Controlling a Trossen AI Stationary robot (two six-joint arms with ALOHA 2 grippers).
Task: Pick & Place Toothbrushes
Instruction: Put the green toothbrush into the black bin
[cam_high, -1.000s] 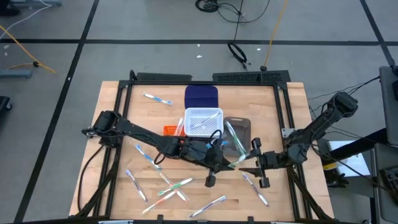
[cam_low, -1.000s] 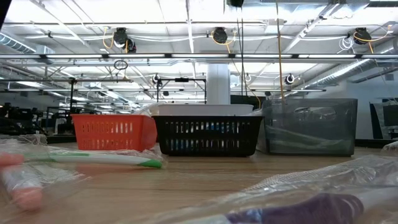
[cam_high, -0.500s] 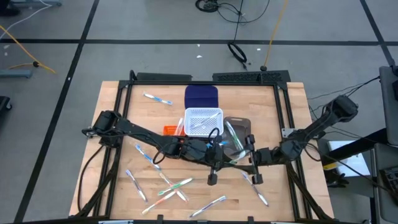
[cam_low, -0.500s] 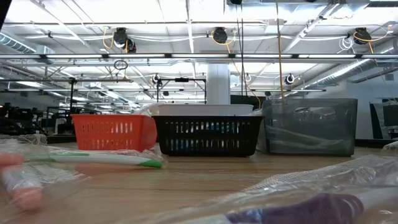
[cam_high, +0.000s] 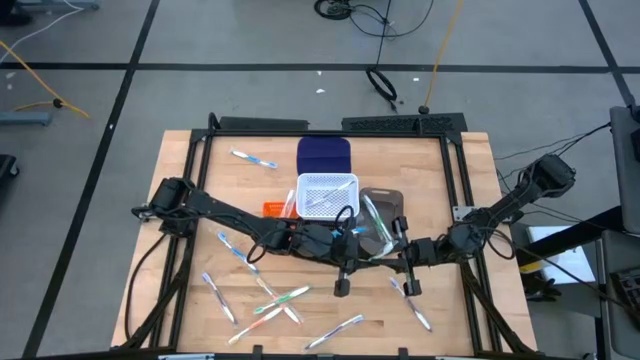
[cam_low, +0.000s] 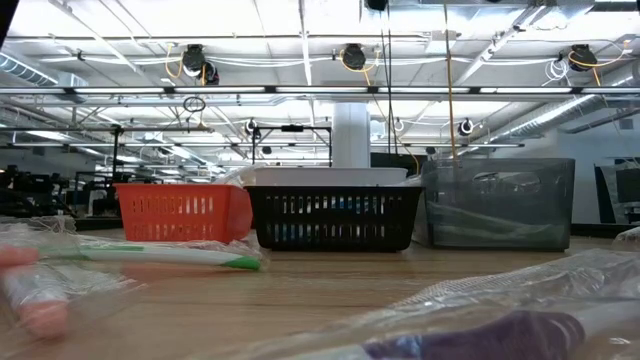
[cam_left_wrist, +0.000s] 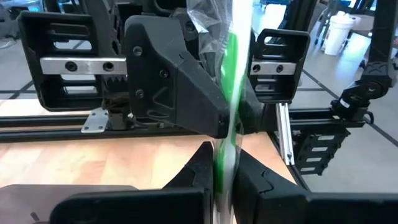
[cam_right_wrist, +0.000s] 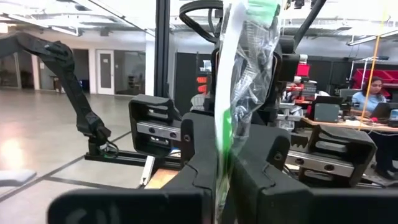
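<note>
Both grippers meet over the middle of the worktop (cam_high: 190, 210), each pinching the same green-accented toothbrush (cam_left_wrist: 229, 124) in its crinkled clear wrapper: the left gripper (cam_high: 347, 262) has its fingers pressed together on one stretch of it, and the right gripper (cam_high: 397, 262), facing it just beside, has its fingers clamped on the wrapper (cam_right_wrist: 245, 81) and handle too. With two grips on one thin stick, the likely trouble is a tug of war; if the arms pull apart or twist before one lets go, the handle could bend or spring out, or the film could tear and leave one gripper holding only plastic. A grip that has mostly wrapper may slip, dropping the brush beside the grey bin (cam_high: 382, 212) next to the grippers instead of in it. The white bin (cam_high: 326, 195) lies just beyond them, so a sweeping arm could knock either one. Other wrapped toothbrushes (cam_high: 277, 301) lie scattered on the worktop on the near side of the left gripper, well clear of this exchange
</note>
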